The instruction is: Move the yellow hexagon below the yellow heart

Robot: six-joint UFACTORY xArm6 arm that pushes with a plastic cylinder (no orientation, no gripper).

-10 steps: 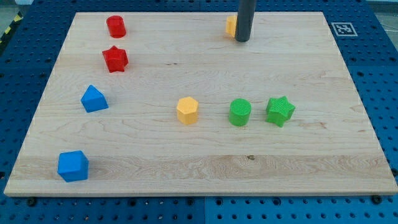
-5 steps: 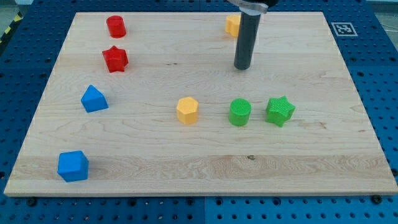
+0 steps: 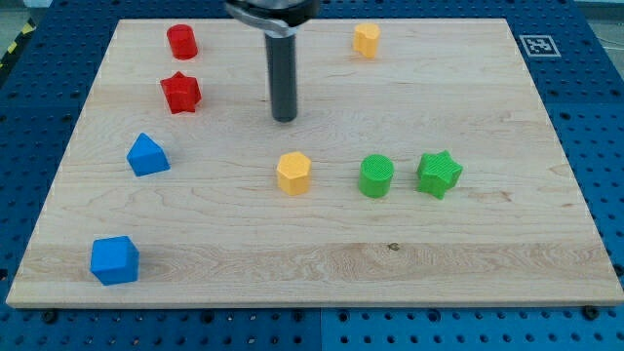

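While the wooden board carries eight coloured blocks on a blue pegboard bench, my tip stands just above the yellow hexagon in the view, near it but not touching, a strip of bare wood between them. The tool is a plain dark rod with no jaws to part or close, and it presses on nothing at this moment.

The hexagon sits near the board's middle, and the yellow heart lies well apart from it, toward the view's top and somewhat to the right. That is the relation the coming move turns on: the goal spot under the heart lies up and to the right of the hexagon, whereas the tip is on the hexagon's upper side, a shade left of its centre. A push from there would likely send the block toward the view's bottom, so the tip probably needs to come round to the hexagon's lower-left side first.

To the hexagon's right stand a green cylinder and a green star, clear of the likely path. Along the view's left are a blue cube, a blue wedge-like block, a red star and a red cylinder.
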